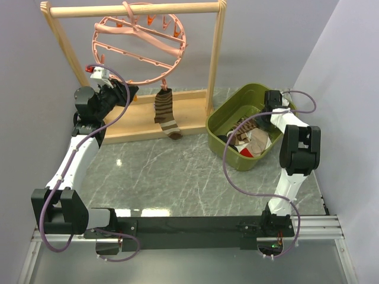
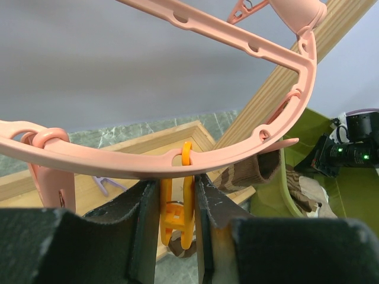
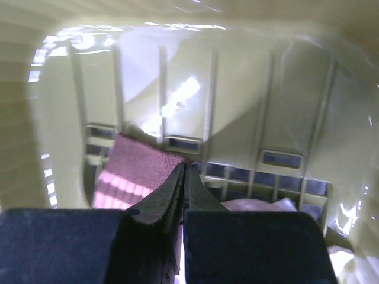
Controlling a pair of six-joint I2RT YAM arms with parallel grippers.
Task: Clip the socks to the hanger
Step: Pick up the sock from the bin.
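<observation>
Left arm (image 1: 80,151): extending toward 1 o'clock
Left gripper (image 2: 176,184): pinching an orange clip (image 2: 177,222)
Right arm (image 1: 296,151): reaching toward 12 o'clock
Right gripper (image 3: 185,177): fingers pressing together

Fingers (image 3: 157,204) pinch a striped sock (image 3: 139,171) inside the bin (image 3: 237,106).

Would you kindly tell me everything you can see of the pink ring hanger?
The hanger is a salmon-pink plastic ring with cross spokes, tilted, its hook over the wooden rack's top bar. Small pink and orange clips dangle round the rim. One brown striped sock hangs from a clip at the lower rim. Farther left, the left gripper appears to pinch an orange clip just beneath the ring.
</observation>
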